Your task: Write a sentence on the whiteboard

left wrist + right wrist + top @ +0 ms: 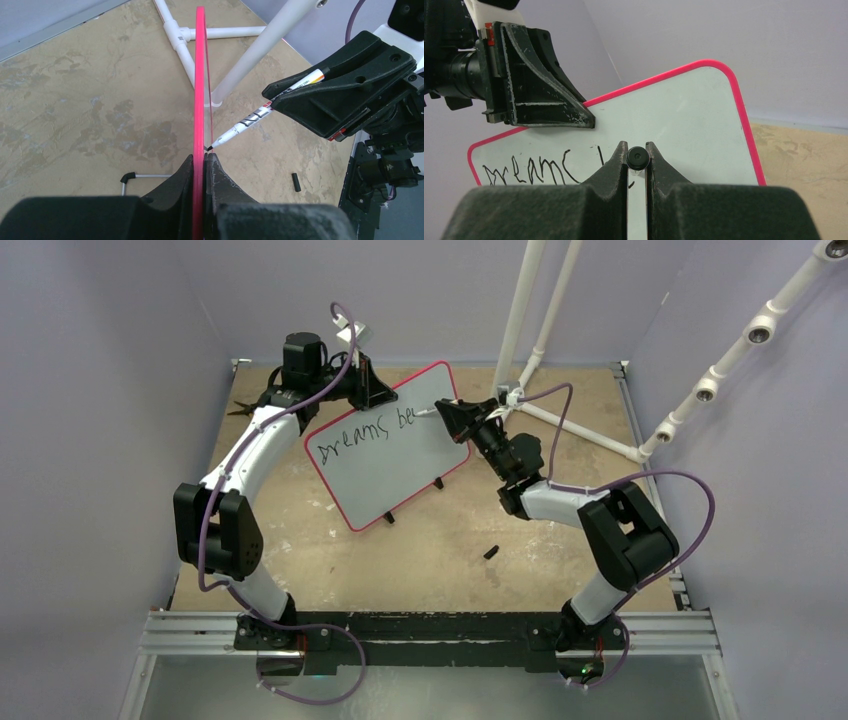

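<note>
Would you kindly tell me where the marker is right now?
In the top view the marker sits near the centre, toward the back, clamped in the right gripper, its tip against the whiteboard just past the writing.

We count one whiteboard (400, 445), one marker (247, 122), one small black cap (492, 552) on one table (440, 565), one left gripper (372, 392) and one right gripper (450, 412), two in all. We read one whole word (350, 443) and a second begun.

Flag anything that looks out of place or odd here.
A small black cap lies loose on the table before the right arm, probably the marker's. The whiteboard stands skewed, but the left pincer clamps its rim, so that looks deliberate.
</note>
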